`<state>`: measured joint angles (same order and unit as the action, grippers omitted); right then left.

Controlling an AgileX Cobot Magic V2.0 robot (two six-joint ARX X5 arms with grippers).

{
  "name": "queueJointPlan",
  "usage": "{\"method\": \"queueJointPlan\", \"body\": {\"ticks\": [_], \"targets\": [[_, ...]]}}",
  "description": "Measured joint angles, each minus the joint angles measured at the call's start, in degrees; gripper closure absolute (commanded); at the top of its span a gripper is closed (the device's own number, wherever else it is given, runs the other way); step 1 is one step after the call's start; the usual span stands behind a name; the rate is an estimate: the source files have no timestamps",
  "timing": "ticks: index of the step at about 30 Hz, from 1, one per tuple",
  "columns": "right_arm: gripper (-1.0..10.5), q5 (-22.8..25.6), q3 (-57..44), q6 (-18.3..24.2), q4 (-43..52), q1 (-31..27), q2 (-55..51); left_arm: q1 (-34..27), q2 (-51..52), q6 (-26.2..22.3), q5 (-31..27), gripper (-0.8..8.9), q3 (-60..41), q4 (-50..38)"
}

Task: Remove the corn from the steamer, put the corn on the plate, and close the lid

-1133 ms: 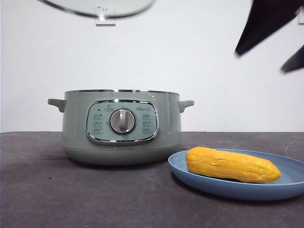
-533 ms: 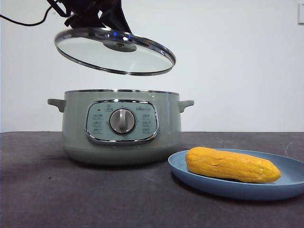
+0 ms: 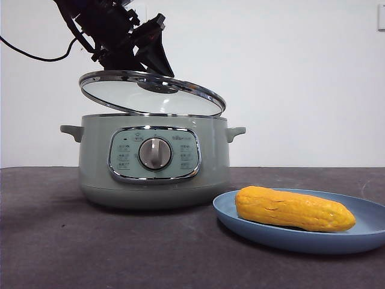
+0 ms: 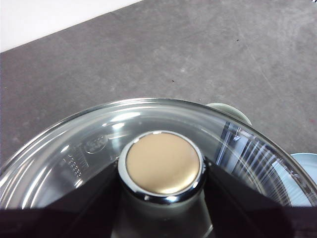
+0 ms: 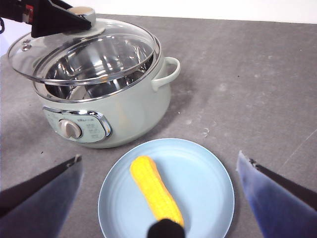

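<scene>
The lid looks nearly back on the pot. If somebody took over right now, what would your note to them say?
Left gripper: shut on the lid by its knob, holding it tilted just above the steamer.
Right gripper: open and empty above the plate.
Done: the corn lies on the plate, beside the steamer.
Left: lower the lid level onto the rim, then let go.

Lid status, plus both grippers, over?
Left gripper shut on lid knob, lid tilted just above steamer, not seated. Right gripper open, empty, above plate. Corn on plate. Nothing blocking.
</scene>
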<state>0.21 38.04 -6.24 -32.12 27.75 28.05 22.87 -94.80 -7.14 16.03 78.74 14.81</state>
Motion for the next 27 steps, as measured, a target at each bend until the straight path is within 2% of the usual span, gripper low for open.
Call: {"method": "queueJointPlan", "body": {"ticks": [27], "targets": [[4.1, 0.00, 0.00, 0.00, 0.00, 0.00, 0.07, -0.37, -2.71, -0.37, -0.04, 8.19, 0.00, 1.18]]}}
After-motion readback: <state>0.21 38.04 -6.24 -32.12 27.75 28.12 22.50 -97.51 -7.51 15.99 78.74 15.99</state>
